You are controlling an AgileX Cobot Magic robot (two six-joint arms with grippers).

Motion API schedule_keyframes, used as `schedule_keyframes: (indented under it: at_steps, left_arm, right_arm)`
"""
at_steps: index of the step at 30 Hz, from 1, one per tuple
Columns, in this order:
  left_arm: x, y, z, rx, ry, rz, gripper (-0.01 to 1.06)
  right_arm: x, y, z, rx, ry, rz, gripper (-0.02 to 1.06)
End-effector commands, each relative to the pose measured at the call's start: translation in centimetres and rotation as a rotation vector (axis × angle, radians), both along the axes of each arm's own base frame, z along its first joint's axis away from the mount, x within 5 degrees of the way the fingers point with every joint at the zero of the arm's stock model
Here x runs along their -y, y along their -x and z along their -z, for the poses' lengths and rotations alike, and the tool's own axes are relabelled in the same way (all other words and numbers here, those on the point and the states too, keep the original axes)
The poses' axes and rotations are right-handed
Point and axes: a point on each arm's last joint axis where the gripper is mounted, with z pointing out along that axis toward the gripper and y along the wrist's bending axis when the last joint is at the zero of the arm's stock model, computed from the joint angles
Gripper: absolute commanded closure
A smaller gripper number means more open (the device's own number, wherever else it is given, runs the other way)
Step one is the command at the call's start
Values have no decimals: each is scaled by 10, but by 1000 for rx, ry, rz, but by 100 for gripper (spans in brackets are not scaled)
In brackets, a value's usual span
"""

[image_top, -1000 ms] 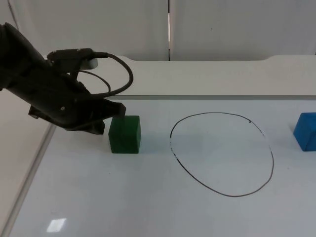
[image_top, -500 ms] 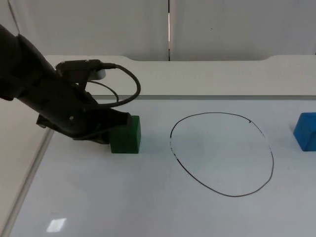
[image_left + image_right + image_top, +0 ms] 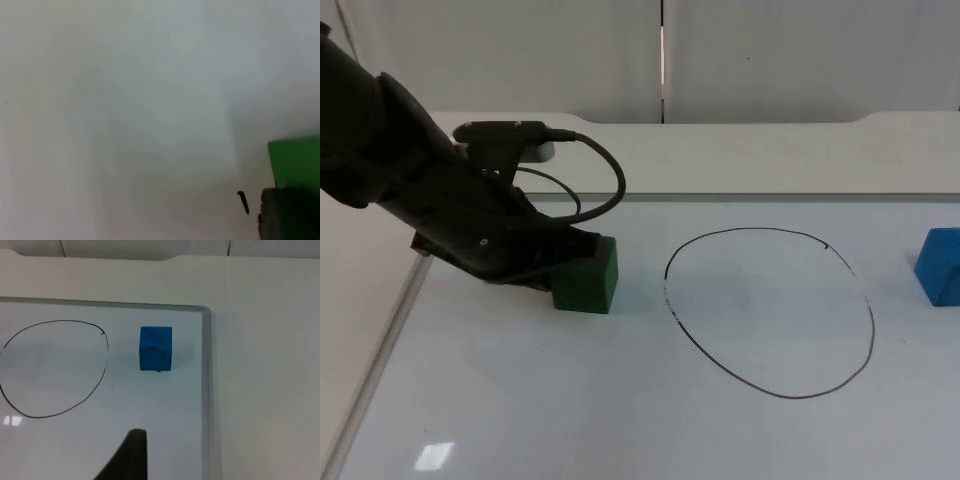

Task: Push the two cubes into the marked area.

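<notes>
I have the left gripper [image 3: 582, 262] down at table height, pressed against the far-left side of the green cube [image 3: 590, 279], with the arm slanting in from the upper left so that its push points toward the marked area [image 3: 770, 312], the hand-drawn black oval in the middle of the white board [image 3: 620, 400]. From the top view I cannot tell whether the fingers are spread or closed, since the wrist hides them; in the left wrist view a dark fingertip [image 3: 287, 215] sits right against the cube's green face [image 3: 295, 162], which suits a shove rather than a grasp. The green cube stands just outside the oval's left edge, so I judge this push is under way but not finished. The blue cube [image 3: 942, 265] rests well to the right of the oval, untouched, near the board's right rim [image 3: 206, 390]. The right gripper [image 3: 131, 455] waits back from it, holding nothing that I can see, though I cannot tell its state.
</notes>
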Motion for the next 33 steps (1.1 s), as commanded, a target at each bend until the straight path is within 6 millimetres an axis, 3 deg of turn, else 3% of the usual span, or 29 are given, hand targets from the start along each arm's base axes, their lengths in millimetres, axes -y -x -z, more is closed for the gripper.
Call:
schedule_keyframes:
  at_steps: [1,33]
  left_arm:
    - [3,0,-2,-3,16,-6,105]
    - [28,7,-11,-20,75,43,105]
  right_arm:
    - [0,0,0,6,13,4,-1]
    - [0,0,0,6,15,3,-1]
